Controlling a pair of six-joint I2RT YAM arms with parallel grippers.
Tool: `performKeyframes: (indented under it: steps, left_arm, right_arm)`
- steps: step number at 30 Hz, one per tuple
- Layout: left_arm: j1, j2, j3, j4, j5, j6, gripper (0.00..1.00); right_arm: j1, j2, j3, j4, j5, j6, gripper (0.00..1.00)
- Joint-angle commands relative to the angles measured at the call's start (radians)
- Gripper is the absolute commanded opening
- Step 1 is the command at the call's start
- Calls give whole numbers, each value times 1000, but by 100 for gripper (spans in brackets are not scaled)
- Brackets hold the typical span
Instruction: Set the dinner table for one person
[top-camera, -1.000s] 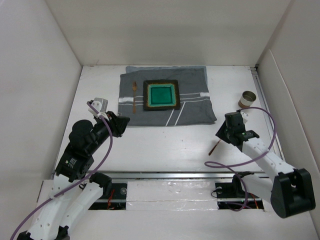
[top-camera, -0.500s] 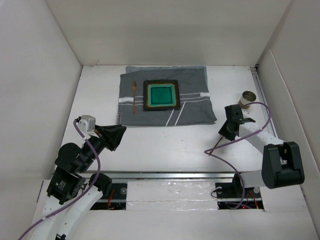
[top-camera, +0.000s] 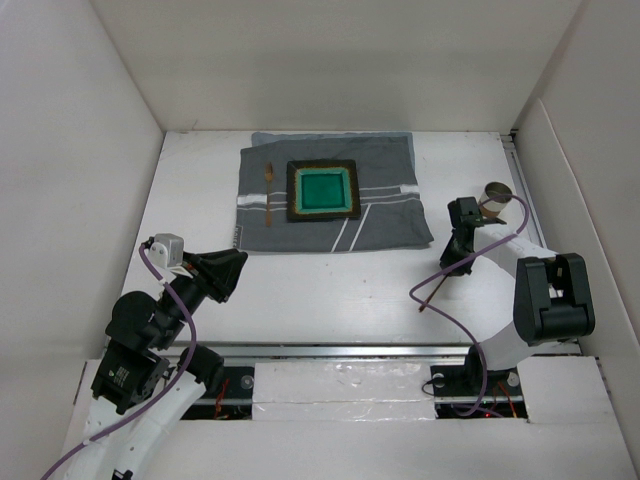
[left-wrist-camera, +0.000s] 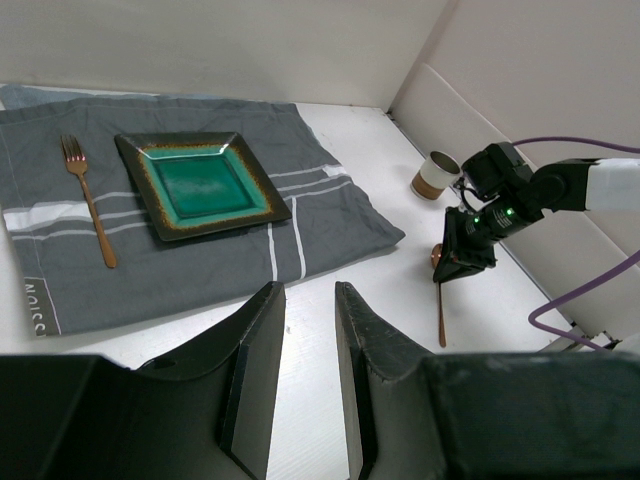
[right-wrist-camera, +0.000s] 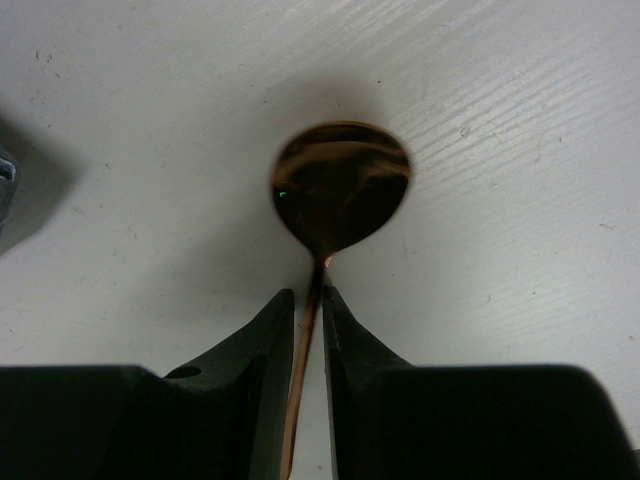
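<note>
**Q:** What carries the items?

**A:** The white table (top-camera: 330, 295), with white wall panels around it, fills the top view. A grey striped cloth mat (top-camera: 385, 215) lies flat on it toward 12 o'clock.

**Q:** What rests on the mat?

**A:** A square green plate (top-camera: 323, 190) with a dark brown rim sits near the mat's middle. A copper fork (top-camera: 268, 195) lies at the plate's 9 o'clock. It is beside the plate but apart from it, with its tines toward 12 o'clock.

**Q:** What stands off the mat?

**A:** A cup (top-camera: 493, 198) stands upright on the bare table at the mat's 3 o'clock, near the right wall. A copper spoon (right-wrist-camera: 342, 188) is at the plate's 4 o'clock, just past the mat's near right corner. Its bowl points toward 1 o'clock and its handle toward 7 o'clock. Whether the bowl rests on the table or sits just above it cannot be told.

**Q:** How do the right fingers stand?

**A:** The right fingers (right-wrist-camera: 265, 345) are closing around the spoon's handle, just behind the bowl. The cup is at their 1 o'clock, near but apart.

**Q:** And the left fingers?

**A:** The left fingers (left-wrist-camera: 255, 380) are released, with a narrow gap and nothing between them. They hover over bare table at the mat's 7 o'clock, pointing toward the mat's near edge.
</note>
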Motion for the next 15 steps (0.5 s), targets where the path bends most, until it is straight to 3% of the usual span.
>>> performKeyframes:
  steps: [1,6,10,15]
  left_arm:
    - [-4,3,4,31,-7,-8,24]
    - [-4,-5,1,34,-20,-7,24]
    - [-4,3,-1,32,-29,-7,25]
    - [-4,32,-4,34,-37,-10,25]
  right_arm:
    - [32,32,29,-51,-42,-31,20]
    - [69,26,18,-33,-70,-35,0]
    - [135,14,26,-20,-45,-48,0]
    - [303,-81,130,-88,97,-94,0]
